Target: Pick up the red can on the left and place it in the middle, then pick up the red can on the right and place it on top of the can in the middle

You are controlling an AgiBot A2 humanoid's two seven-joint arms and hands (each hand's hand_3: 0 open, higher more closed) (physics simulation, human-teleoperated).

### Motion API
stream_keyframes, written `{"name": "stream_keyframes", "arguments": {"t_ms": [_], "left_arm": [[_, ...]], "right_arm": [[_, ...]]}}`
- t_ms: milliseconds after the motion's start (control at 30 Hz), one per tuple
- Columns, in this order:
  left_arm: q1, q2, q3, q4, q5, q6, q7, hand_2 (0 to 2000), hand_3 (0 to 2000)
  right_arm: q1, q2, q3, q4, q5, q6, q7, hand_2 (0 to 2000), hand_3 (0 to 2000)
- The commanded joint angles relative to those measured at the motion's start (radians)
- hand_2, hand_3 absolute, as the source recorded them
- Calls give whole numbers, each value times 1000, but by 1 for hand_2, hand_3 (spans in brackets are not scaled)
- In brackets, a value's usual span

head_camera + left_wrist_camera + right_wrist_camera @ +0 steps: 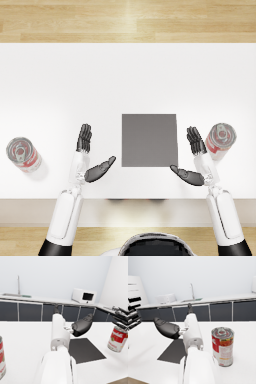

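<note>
Where the white counter [60, 80] carries a dark grey mat [149, 139] at centre, 2 upright red-and-white cans flank it: left can [23, 155] well apart, right can [219, 140] just beside the right hand [195, 157]. Left hand [90, 156] likewise empty, fingers spread.

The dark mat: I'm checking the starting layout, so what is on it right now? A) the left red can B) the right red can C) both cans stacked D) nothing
D: the dark mat lies bare between the hands, with the left red can and the right red can standing on the white table to either side of it.
</note>
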Motion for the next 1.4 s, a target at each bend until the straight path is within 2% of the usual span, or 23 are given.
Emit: {"name": "stream_keyframes", "arguments": {"t_ms": [33, 633, 667, 767, 833, 867, 1100, 1267, 1400], "left_arm": [[0, 0, 0, 0, 0, 0, 0, 0, 0], [0, 0, 0, 0, 0, 0, 0, 0, 0], [2, 1, 30, 16, 0, 0, 0, 0, 0], [-12, 4, -58, -35, 0, -64, -64, 0, 0], [-20, 7, -113, -50, 0, -82, -82, 0, 0], [-32, 8, -164, -72, 44, -87, -87, 0, 0], [-70, 36, -453, -111, 343, -100, -99, 0, 0], [-85, 55, -626, -89, 409, -101, -100, 0, 0], [-138, 115, -719, -24, 420, -101, -101, 0, 0]], "right_arm": [[0, 0, 0, 0, 0, 0, 0, 0, 0], [0, 0, 0, 0, 0, 0, 0, 0, 0], [2, -1, 30, -16, 0, 0, 0, 0, 0], [9, -15, -10, 48, 0, -63, 64, 0, 0], [11, -22, -51, 65, 0, -81, 82, 0, 0], [13, -25, -89, 71, 44, -86, 87, 0, 0], [22, -35, -289, 96, 344, -98, 100, 0, 0], [5, -43, -364, 67, 409, -99, 101, 0, 0], [-11, -51, -367, 38, 421, -100, 101, 0, 0]]}}
